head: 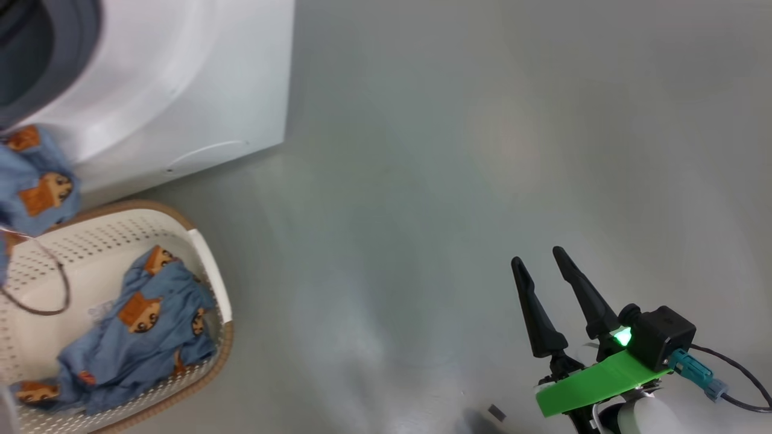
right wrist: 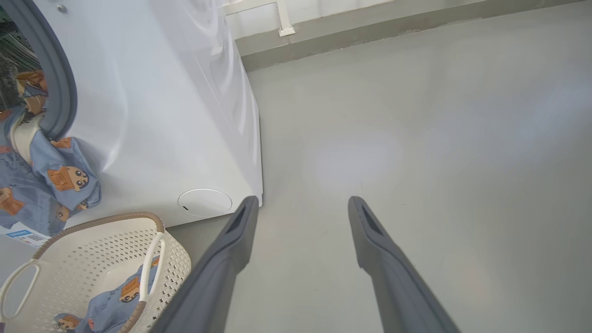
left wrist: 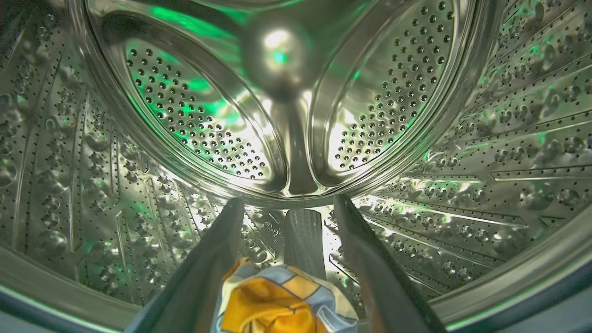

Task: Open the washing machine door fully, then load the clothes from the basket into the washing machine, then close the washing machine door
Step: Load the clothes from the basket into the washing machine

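1. The washing machine [head: 181, 78] is a big white front-loader at the upper left of the head view, with its grey-rimmed mouth open. Loading is the step in hand, and it looks partly done.
2. The drum [left wrist: 296, 115] is perforated steel, seen from inside in the left wrist view and tinted by green light. Its back is bare. Cloth is best dropped well past the front lip, so that nothing slides out again.
3. The basket [head: 208, 274] is cream, perforated plastic with a brown rim. It stands on the floor just in front of the machine, below the mouth.
4. The clothes [head: 145, 337] are blue fabric printed with orange bears, and a heap of them lies in the basket. A trailing cloth [right wrist: 55, 180] hangs out of the mouth, down the machine's front towards the basket. It cannot be told whether it joins the heap. It should be gathered and pushed right inside, or it would likely catch in the door at closing.
5. The left gripper [left wrist: 289, 200] is inside the drum with its fingers spread wide, clamping nothing. A cloth bunch [left wrist: 277, 300] lies loose between the finger bases. The arm should draw straight back out, so that no fold is dragged along.
6. The right gripper [head: 538, 254] is spread and empty above bare floor, well apart from the basket. It could tuck in the trailing cloth.
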Available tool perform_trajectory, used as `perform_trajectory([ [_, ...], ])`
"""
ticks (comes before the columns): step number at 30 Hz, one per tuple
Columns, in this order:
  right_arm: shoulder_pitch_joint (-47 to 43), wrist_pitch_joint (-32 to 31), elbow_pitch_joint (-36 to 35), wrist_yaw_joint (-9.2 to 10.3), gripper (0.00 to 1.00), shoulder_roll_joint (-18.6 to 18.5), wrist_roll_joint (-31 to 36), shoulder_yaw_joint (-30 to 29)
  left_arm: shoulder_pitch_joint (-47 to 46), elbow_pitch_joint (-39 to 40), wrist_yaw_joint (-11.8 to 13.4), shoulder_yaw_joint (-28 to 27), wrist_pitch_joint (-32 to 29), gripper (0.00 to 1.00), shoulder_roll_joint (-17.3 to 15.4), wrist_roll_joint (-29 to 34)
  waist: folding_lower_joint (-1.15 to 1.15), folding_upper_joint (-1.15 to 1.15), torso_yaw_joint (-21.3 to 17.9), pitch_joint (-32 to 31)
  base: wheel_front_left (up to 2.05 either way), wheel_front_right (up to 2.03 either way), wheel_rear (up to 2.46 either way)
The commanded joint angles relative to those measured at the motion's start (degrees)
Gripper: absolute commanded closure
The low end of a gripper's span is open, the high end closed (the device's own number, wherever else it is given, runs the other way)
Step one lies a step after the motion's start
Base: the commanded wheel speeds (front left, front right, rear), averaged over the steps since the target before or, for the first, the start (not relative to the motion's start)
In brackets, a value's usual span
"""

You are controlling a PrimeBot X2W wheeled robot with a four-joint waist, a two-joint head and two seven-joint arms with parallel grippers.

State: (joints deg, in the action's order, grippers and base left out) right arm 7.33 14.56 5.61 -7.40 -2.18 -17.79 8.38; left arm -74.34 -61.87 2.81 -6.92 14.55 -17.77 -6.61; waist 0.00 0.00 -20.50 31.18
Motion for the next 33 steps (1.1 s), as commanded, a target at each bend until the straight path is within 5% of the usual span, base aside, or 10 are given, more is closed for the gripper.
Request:
perform_trajectory([
  [1,-0.8,0.4,-0.9,-0.09,0.00,-0.7,0.4,0.6,1.9,1.1,0.9,0.0,0.4,0.00,-1.5,0.2,0.00,0.00,1.9,-1.6,0.00,0.00,0.00],
  [11,-0.4,0.4,-0.4,-0.09,0.00,-0.7,1.6,-2.0,8.3,5.6,1.5,1.3,0.4,0.00,4.1,0.1,0.00,0.00,7.4,-3.9,0.00,0.00,0.00],
  [20,0.3,0.4,-0.4,-0.09,0.00,-0.7,3.2,-4.9,17.1,14.7,-0.8,3.4,0.4,0.00,10.2,-0.2,0.00,0.00,12.9,-4.6,0.00,0.00,0.00],
  [33,0.7,0.4,-0.4,-0.09,0.00,-0.7,4.3,-6.9,36.8,30.2,-3.7,6.3,0.4,0.00,13.5,-0.8,0.00,0.00,17.1,-5.8,0.00,0.00,0.00],
])
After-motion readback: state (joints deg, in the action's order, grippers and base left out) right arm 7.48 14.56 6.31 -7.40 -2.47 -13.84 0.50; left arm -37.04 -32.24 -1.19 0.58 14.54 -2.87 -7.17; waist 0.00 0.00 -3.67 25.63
